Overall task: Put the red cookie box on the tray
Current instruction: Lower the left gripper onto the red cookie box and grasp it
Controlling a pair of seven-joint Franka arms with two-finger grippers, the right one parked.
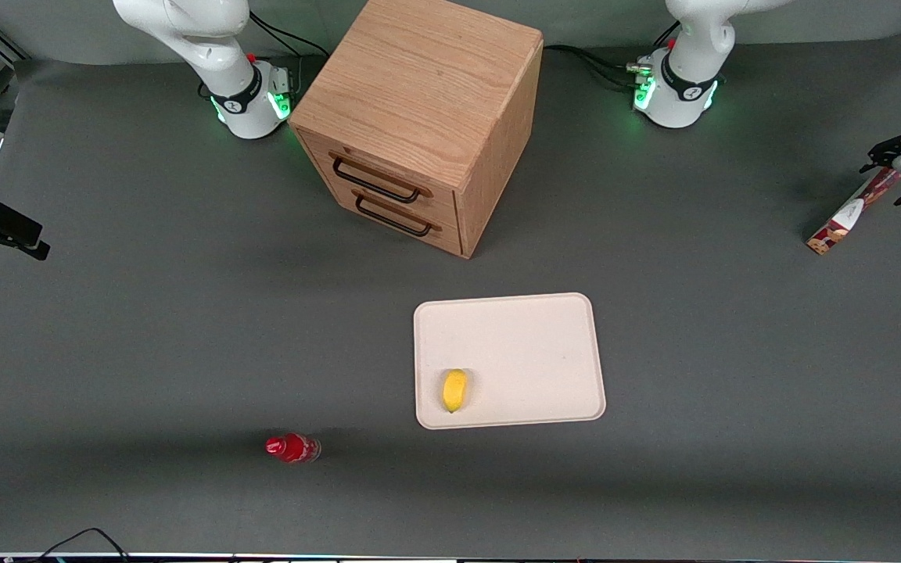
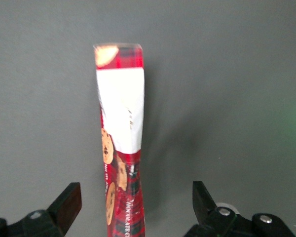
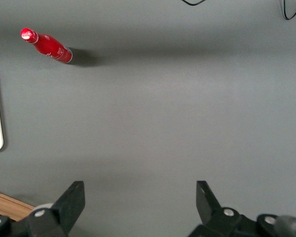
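Note:
The red cookie box (image 1: 849,215) lies on the grey table toward the working arm's end, far from the tray. It is long and thin, dark red with a white patch and cookie pictures. My left gripper (image 1: 900,168) is at the box's farther end. In the left wrist view the box (image 2: 121,113) runs between the gripper's (image 2: 135,197) open fingers (image 2: 69,205), with a gap on each side. The cream-white tray (image 1: 529,328) lies in the table's middle, nearer the front camera than the cabinet.
A yellow fruit (image 1: 454,390) lies on the tray's near part. A wooden two-drawer cabinet (image 1: 419,117) stands at the back. A small red bottle (image 1: 292,448) lies toward the parked arm's end, also in the right wrist view (image 3: 48,45).

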